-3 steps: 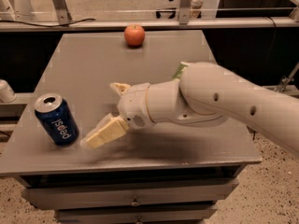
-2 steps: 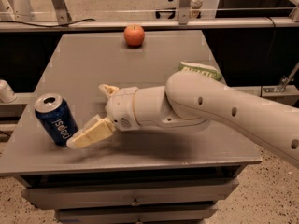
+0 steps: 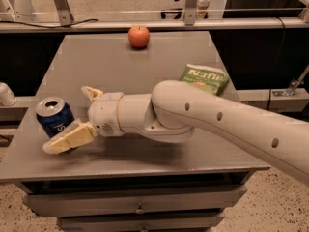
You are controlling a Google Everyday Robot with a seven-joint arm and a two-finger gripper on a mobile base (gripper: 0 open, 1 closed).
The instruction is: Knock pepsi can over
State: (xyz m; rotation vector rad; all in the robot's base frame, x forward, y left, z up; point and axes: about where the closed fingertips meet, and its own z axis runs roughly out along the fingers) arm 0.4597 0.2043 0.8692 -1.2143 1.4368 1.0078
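The claw [image 3: 67,119] has been carried leftward across the table [image 3: 145,66] over the last second and is now brought right up to the pepsi can [image 3: 54,115]. The claw is spread wide. Its lower finger [image 3: 70,138] is laid along the near side of the can's base and appears to touch it. Its upper finger [image 3: 91,92] is held apart, behind and to the right of the can. The can is found near the table's front-left corner and is still standing on its base, so the knock is judged to be beginning, not done. The claw would need to close on the can next, to grip and tip it.

The fingers are seen as pale, cream-coloured wedges with a matte, rubbery look, set on a smooth white plastic wrist. The can is a small dark blue metal cylinder with white lettering and a shiny silver top with an open mouth. It is judged light and easily tipped.

The arm [image 3: 193,115] is a thick, rounded white tube dotted with small dark holes. As it has been moved left, the green chip bag [image 3: 205,78] behind it has been uncovered, and the bag looks flat and crinkled. A round red apple [image 3: 139,36] is left at the far edge. The table top is flat, grey and dull.
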